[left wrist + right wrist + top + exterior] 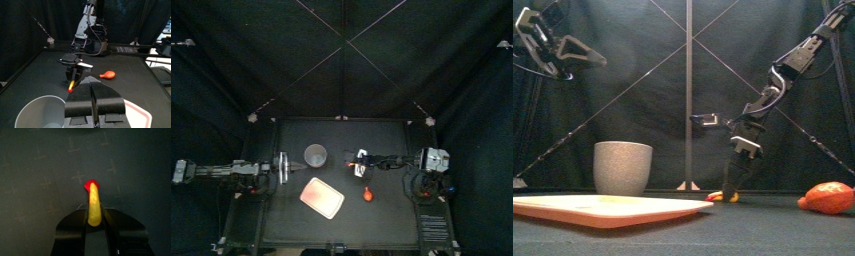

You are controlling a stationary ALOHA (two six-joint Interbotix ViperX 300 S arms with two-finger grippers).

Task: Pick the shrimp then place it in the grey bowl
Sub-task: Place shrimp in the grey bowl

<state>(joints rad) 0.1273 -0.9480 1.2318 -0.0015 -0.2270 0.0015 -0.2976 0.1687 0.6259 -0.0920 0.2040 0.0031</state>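
Caught and ready to carry: my right hand (94,213) is clamped on the slim yellow toy shrimp with a red tip (93,195), low over the black desk (385,225).

The shrimp lies about level in the pinch, near the tall grey speckled cup (623,167); I cannot tell whether its tip clears the desk. I would lift straight up until that tip stands above the cup's rim, carry it across, centre it over the mouth, and only then let the jaws part. The flat pink tray (607,208) and the round red-orange toy (830,197) lie off that path. My left hand (93,87) rests high at the left, jaws together.
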